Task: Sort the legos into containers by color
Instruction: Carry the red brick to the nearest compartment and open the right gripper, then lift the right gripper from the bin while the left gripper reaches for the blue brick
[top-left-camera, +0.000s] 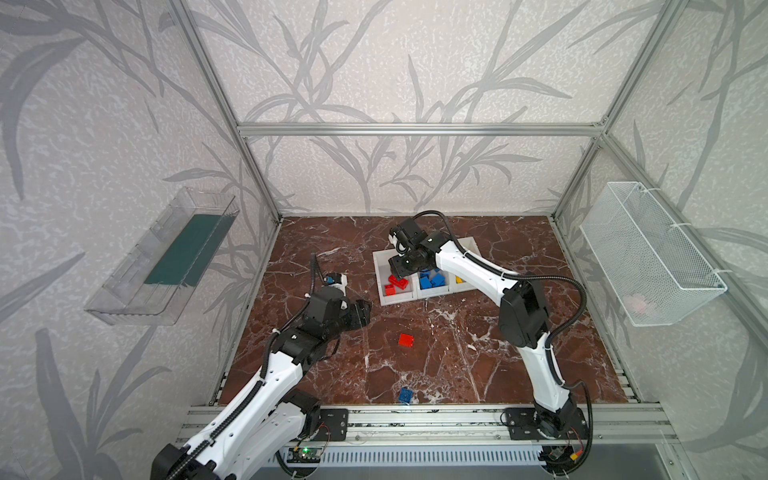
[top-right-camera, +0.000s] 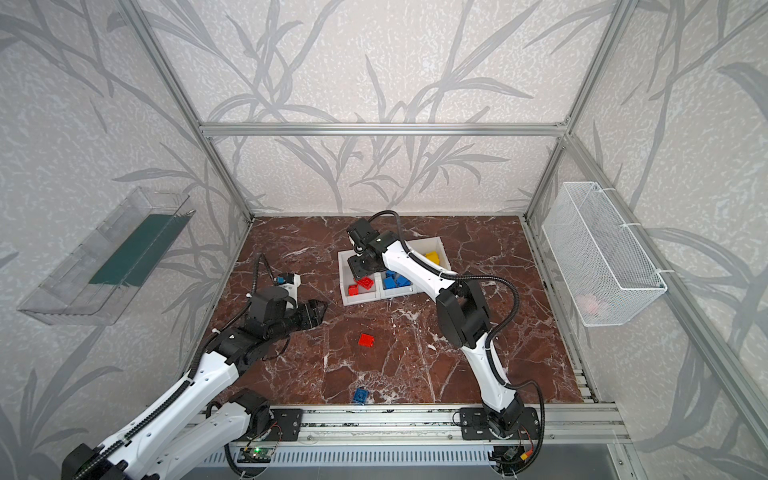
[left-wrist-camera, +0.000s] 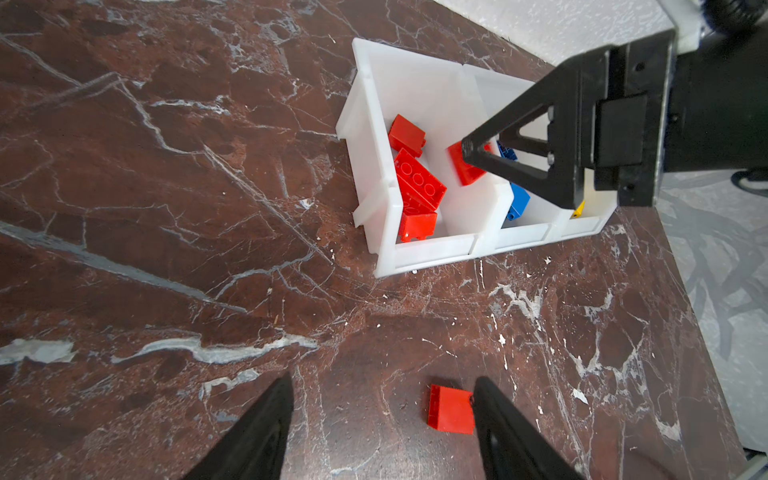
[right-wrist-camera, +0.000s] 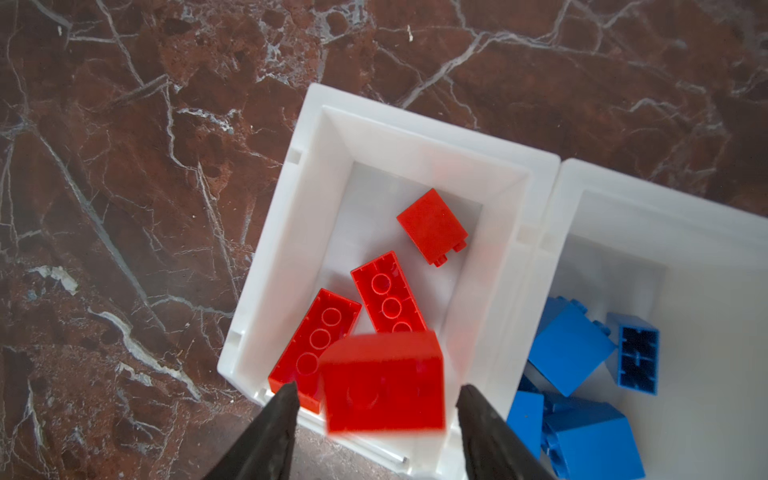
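red-brown marble tabletop (top-left-camera: 457, 353) inside a leaf-papered, aluminium-framed cell. over the white red bin (right-wrist-camera: 316, 174), right gripper (right-wrist-camera: 378, 386) with jaws parted and a visible gap on either side of the blurred red brick (right-wrist-camera: 382, 374) between them, apparently mid-drop. lower in the same bin, three red bricks (right-wrist-camera: 388, 291) lying loose. just beside, sharing a wall, blue bin (right-wrist-camera: 623, 208) holding a heap of blue bricks (right-wrist-camera: 569, 353); beyond that, in a top view, yellow bin (top-right-camera: 424, 243) with yellow pieces (top-right-camera: 433, 256), partly hidden by the arm.

to finish this release well: stay centred over the red bin, keep the jaws wide, wait out the landing, then lift straight up before swinging away, so as not to clip the shared wall or flick the piece into the blue side.

further out, left gripper (left-wrist-camera: 382, 379), jaws spread and empty, hanging above the tabletop, with a loose red brick (left-wrist-camera: 451, 409) seen just beside one finger in the wrist view. probably the next pick: centre over it, square the jaws to its flat sides, come down without nudging it, close gently. near the front edge, well apart from the bins, lone blue brick (top-left-camera: 405, 395) not yet sorted. task judged close to done: two loose pieces left on the table.
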